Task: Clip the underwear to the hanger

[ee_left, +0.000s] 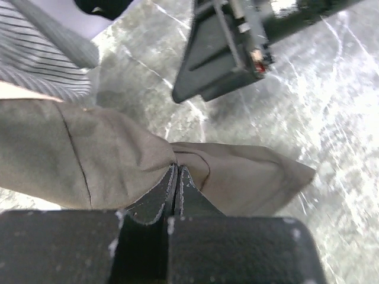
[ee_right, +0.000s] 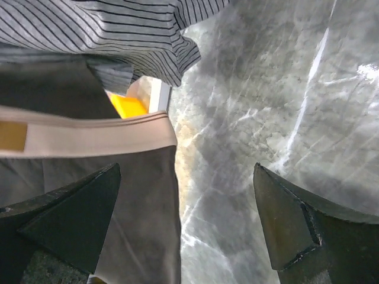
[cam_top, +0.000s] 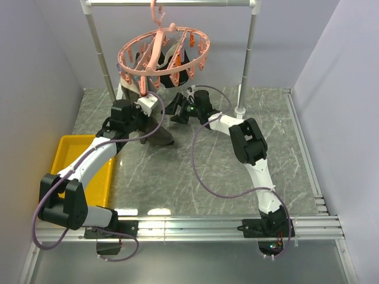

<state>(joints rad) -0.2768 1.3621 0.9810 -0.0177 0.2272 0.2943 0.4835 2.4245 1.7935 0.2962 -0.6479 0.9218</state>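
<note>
The underwear [ee_left: 89,154], grey-brown with a beige waistband [ee_right: 89,136], hangs from my left gripper [ee_left: 176,173], which is shut on a fold of its fabric. In the top view the left gripper [cam_top: 153,109] holds it [cam_top: 161,131] above the table, below the salmon-pink round hanger [cam_top: 163,50], which hangs from the rail. My right gripper [ee_right: 186,171] is open and empty; its left finger is beside the underwear's edge [ee_right: 142,213], not touching. In the top view the right gripper [cam_top: 179,112] sits just right of the cloth.
A black garment [cam_top: 185,64] and a light striped cloth [ee_right: 130,35] hang from the hanger's pegs. The white rail [cam_top: 172,3] and its posts stand at the back. A yellow tray [cam_top: 71,157] lies at the left. The table is grey marble [cam_top: 195,171].
</note>
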